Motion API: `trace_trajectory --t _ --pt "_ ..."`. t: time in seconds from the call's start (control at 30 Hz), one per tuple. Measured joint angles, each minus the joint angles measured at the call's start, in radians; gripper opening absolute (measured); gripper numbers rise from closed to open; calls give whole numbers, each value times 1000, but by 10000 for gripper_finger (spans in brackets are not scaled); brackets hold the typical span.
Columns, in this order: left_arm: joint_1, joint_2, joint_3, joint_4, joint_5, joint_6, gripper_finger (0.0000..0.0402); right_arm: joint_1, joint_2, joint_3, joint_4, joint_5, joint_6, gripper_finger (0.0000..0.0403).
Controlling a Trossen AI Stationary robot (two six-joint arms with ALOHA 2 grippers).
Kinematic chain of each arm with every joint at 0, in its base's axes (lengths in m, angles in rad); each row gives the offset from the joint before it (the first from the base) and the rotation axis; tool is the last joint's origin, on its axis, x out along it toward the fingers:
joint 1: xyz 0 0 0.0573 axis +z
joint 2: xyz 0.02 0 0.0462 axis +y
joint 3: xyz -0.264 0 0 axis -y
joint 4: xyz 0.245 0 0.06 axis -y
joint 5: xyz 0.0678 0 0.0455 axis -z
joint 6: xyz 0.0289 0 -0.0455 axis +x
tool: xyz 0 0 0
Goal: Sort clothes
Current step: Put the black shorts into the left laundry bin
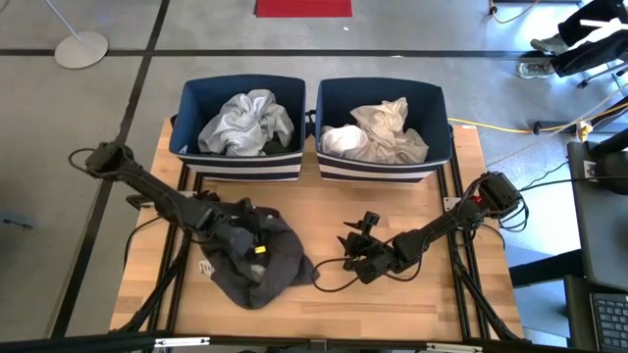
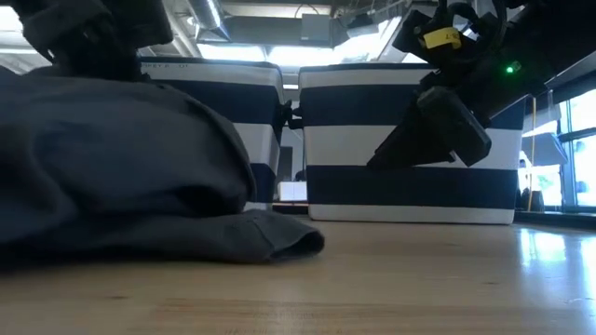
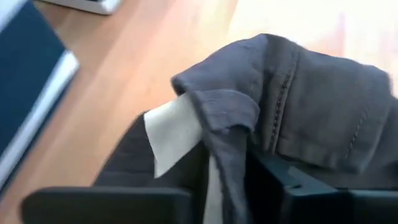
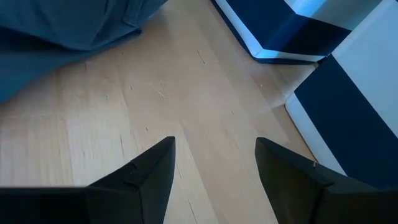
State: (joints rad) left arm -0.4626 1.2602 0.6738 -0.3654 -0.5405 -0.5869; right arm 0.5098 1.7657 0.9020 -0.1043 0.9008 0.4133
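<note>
A dark grey garment [image 1: 260,260] lies crumpled on the table's near left part; it also shows in the low view [image 2: 112,167]. My left gripper [image 1: 231,227] is over its left part, opening on its cloth [image 3: 311,106]. My right gripper [image 1: 357,235] is open and empty over bare wood at the table's middle right, with its fingers [image 4: 149,174] apart above the table. A light grey garment [image 1: 245,123] lies in the left navy bin. A white garment [image 1: 340,140] and a pale grey one [image 1: 392,132] lie in the right bin. My left gripper is letting go of a bunched fold of the dark grey garment [image 3: 227,124] between its two fingers, next to a white label [image 3: 174,130]. It is opening around several layers. The fingers come from above, slanting from the table's left. The rest of the garment lies heaped on the table [image 2: 279,244].
Two navy bins with white stripes stand side by side at the table's far edge, the left bin [image 1: 240,167] and the right bin [image 1: 383,170]. Bare wood [image 1: 324,314] lies between the garment and my right arm and along the near edge.
</note>
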Motion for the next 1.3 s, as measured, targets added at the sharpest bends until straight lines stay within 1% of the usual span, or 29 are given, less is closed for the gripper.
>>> trace_trajectory --t 0.1,0.17,0.3,0.37,0.47,0.53,0.6,0.73,0.83,0.97,1.13,1.23,1.3 --pt "21 0 33 -33 84 19 129 0 0 0 0 0 0 223" --pt "35 -1 68 -82 162 15 156 0 0 0 0 0 0 223" --pt "57 -1 173 -266 254 -41 187 0 0 0 1 0 0 223" --pt "61 -1 238 -391 271 -91 193 0 0 0 1 0 0 223" --pt "49 -1 325 -552 262 -158 196 0 0 0 1 0 0 223" --pt "32 -2 372 -629 242 -213 196 0 0 0 0 0 0 223" --pt "6 -2 396 -667 238 -276 196 0 0 0 0 -2 0 223" --pt "-65 -2 399 -697 250 -389 196 0 0 0 0 -3 0 223" --pt "-123 -2 399 -755 253 -482 196 0 0 0 0 -3 0 223" --pt "-198 -2 392 -793 223 -584 196 0 0 0 2 -3 0 223" --pt "-252 -2 330 -793 211 -674 196 0 0 0 7 -3 0 223" --pt "-260 -2 273 -797 203 -726 196 0 0 0 7 -3 0 223" --pt "-258 -2 230 -803 172 -760 196 0 0 0 7 -3 1 223"
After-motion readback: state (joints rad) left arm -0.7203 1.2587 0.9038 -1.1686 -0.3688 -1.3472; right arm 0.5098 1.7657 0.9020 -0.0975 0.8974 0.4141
